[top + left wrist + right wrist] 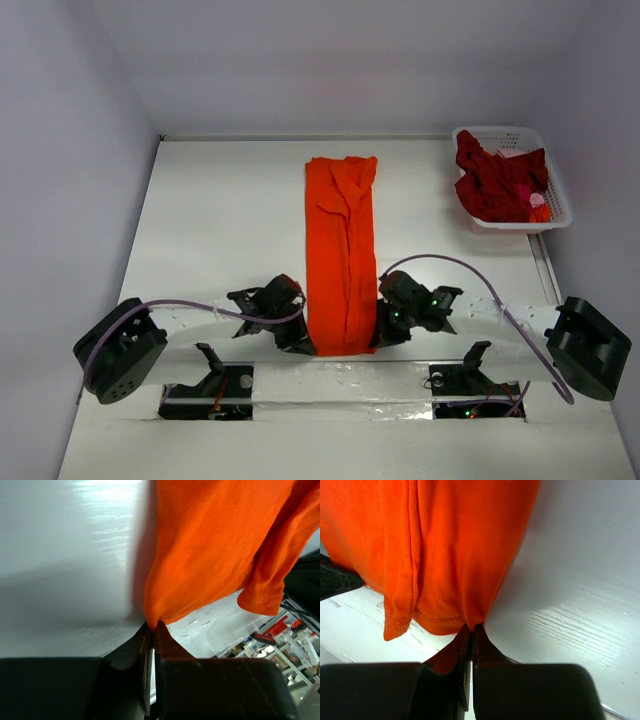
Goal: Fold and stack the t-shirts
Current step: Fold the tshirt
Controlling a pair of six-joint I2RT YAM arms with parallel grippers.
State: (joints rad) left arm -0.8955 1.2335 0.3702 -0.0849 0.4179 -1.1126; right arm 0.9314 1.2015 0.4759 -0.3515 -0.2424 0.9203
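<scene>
Main risk: both grips sit right at the tips on a thin pinch of cloth, so if we pull the near end up and over, either corner can slip out and the strip drops half folded. We also can't tell how many layers each pinch has caught. If it's only the top one, the long fold opens as we lift. A loose hemmed flap (264,599) hangs free between the two grips and could tuck under or crease the stack face. If the arms travel unevenly, the strip skews. The orange t-shirt (341,255) lies as a long narrow strip down the middle of the table (220,220), far end near the back and near end between the arms. The wrist views suggest that end is raised slightly. Left jaws: closed tight on the near-left corner of the shirt, no gap visible. Right jaws: closed tight on the near-right corner at the hem. The crimson t-shirts (495,180) sit bunched in the white basket (557,195) at far right, well apart from the arms.
</scene>
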